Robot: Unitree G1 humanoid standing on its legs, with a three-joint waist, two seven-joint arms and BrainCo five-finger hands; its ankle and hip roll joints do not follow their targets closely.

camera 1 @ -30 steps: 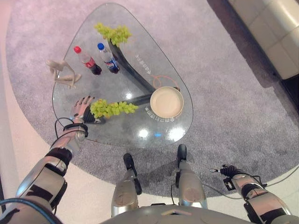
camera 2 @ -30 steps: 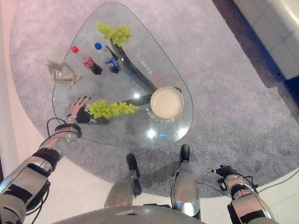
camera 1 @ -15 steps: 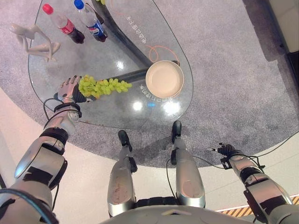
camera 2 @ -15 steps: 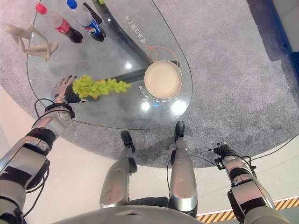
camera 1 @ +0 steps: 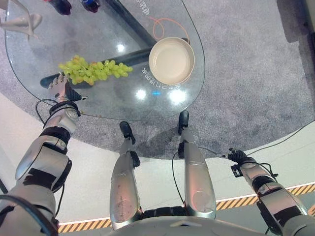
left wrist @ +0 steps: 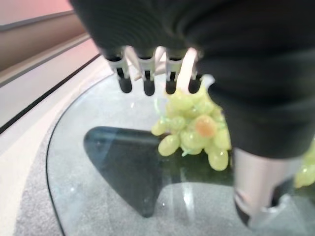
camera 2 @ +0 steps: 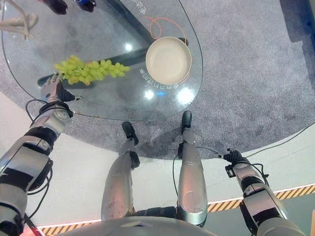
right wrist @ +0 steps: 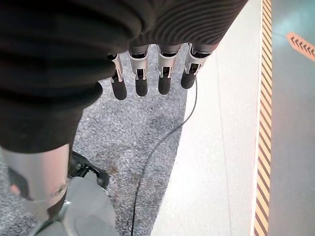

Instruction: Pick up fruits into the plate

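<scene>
Resting where it was, grape bunch [camera 1: 93, 71]; left hand [camera 1: 60, 88] has come down beside it, fingers [left wrist: 146, 78] open.

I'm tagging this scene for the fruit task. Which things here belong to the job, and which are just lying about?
Part of the job:
- grapes, on the glass table
- plate
- left hand, fingers open by the grapes

Just lying about:
- pale figurine
- two bottles at the far edge
- right hand, idle off the table
</scene>
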